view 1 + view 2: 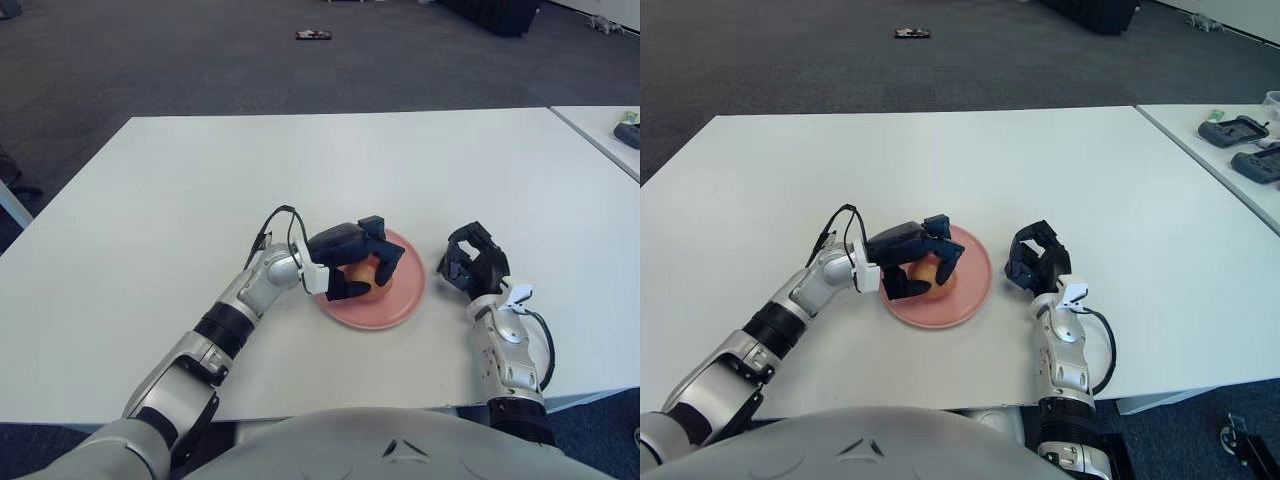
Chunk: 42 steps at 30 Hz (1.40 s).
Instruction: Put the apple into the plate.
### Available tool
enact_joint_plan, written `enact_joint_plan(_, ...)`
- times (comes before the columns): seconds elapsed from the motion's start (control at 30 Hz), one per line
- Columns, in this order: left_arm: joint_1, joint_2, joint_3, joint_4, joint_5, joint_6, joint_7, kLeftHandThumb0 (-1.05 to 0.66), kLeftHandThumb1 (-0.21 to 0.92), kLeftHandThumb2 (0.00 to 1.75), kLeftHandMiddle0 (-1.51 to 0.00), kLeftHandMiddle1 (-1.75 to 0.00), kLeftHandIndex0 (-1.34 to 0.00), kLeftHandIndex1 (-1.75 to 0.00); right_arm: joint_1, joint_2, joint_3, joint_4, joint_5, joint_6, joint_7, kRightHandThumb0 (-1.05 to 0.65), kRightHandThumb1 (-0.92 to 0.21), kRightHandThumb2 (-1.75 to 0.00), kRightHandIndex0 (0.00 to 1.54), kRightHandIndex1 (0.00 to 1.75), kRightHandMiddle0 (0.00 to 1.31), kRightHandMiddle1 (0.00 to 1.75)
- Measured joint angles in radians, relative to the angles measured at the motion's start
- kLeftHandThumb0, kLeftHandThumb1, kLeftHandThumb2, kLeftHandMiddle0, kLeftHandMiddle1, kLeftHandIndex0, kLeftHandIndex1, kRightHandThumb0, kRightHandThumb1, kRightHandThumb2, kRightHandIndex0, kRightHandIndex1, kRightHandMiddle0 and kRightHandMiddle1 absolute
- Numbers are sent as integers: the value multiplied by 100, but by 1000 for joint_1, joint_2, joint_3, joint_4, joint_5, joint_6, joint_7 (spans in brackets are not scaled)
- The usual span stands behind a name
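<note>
- Two hands in my view; nearest, the right hand (474, 258) shows just right of the plate (404, 303), idle, fingers curled on nothing
- my left hand (350, 262) is clamped round the apple (364, 276), low over the pink plate so it lands inside; I judge release is next
- beyond, bare white worktop (330, 160)

I see bare desk (330, 165) all round the plate (405, 300); only the right robot hand (472, 262) stands beside it.
</note>
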Motion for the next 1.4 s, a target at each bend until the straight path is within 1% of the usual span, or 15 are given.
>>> enact_joint_plan(0.2,-13,5,-3,8,40,-12,42,-55,12,156,-132,-175,-77,-175,2,0,1,5,-2,-18,1,-43,-47,-113,92,175,49,175)
enact_joint_plan(0.47,-11,3,2,32,37,1,76,-55,12,156,-132,-175,-77,-175,4,0,2,5,-6,-17,0,-43,-48,-113,92,175,49,175)
enact_joint_plan(0.63,22,-7,22,22,-11,61,76,-55,13,155,-131,-175,-77,-175,6,0,3,0,-6,-16,1,-43,-48,-112,92,175,48,175)
enact_joint_plan(0.77,43,-13,34,11,-43,90,75,-55,13,155,-130,-175,-77,-175,5,0,1,0,-4,-15,2,-43,-48,-112,92,175,48,175)
enact_joint_plan(1.1,76,-15,57,-3,-77,105,76,-55,13,155,-129,-175,-76,-175,6,0,2,0,-4,-13,1,-43,-48,-112,92,175,48,175)
enact_joint_plan(1.4,108,-23,81,-20,-89,127,105,-55,14,154,-129,-175,-76,-175,8,0,4,1,-6,-22,1,-43,-48,-112,92,175,48,175)
